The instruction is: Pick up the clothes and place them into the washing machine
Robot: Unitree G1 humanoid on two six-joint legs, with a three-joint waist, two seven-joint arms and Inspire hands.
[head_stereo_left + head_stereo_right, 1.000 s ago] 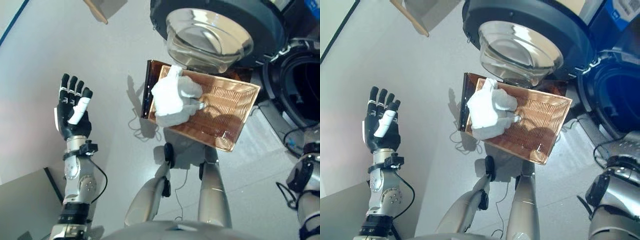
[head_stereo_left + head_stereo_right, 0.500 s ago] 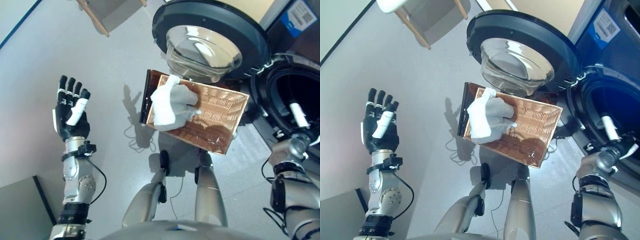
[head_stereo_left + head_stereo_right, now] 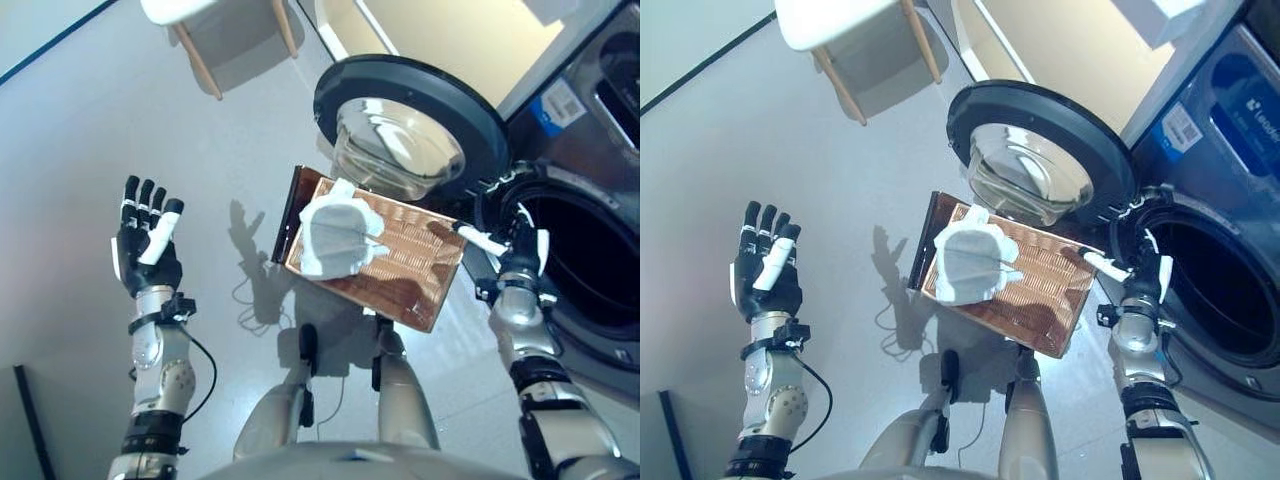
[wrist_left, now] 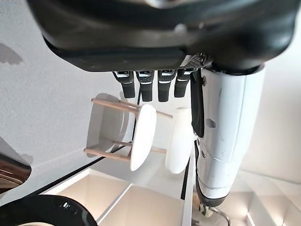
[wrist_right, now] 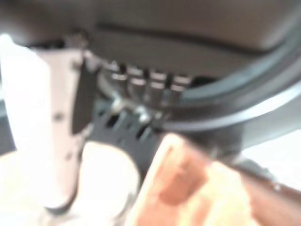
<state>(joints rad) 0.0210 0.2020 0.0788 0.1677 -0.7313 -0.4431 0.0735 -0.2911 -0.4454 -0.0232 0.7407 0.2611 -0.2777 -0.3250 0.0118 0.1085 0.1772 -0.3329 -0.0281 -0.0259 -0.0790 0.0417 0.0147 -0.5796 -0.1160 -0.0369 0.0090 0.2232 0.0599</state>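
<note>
The washing machine (image 3: 1215,290) is sitting at the robot's right with its round door (image 3: 1040,165) swung wide open and the dark drum showing. A brown ridged basket (image 3: 405,275) is lying on a dark brown stand just in front of the door. The clothes (image 3: 335,235), a bundled white-grey piece, are resting in the basket's left end, touched by neither hand. A white stool (image 3: 845,30) is standing well apart, further out on the floor.

The left hand (image 3: 145,245) is hanging raised at the left, well apart from the basket, fingers straight and spread, holding nothing; its wrist view is confirming this. The right hand (image 3: 515,245) is hovering between the basket's right edge and the drum opening, fingers looking relaxed and empty.

The cloth is looking light, soft and floppy, so it will likely sag and trail when lifted. Best hold is probably a pinch into the bunched top of the mound, gathering folds, not a loose corner.

The right wrist view is too blurred to read detail. The drum's inside is dark. Whether more clothes are lying under the bundle cannot be told.
</note>
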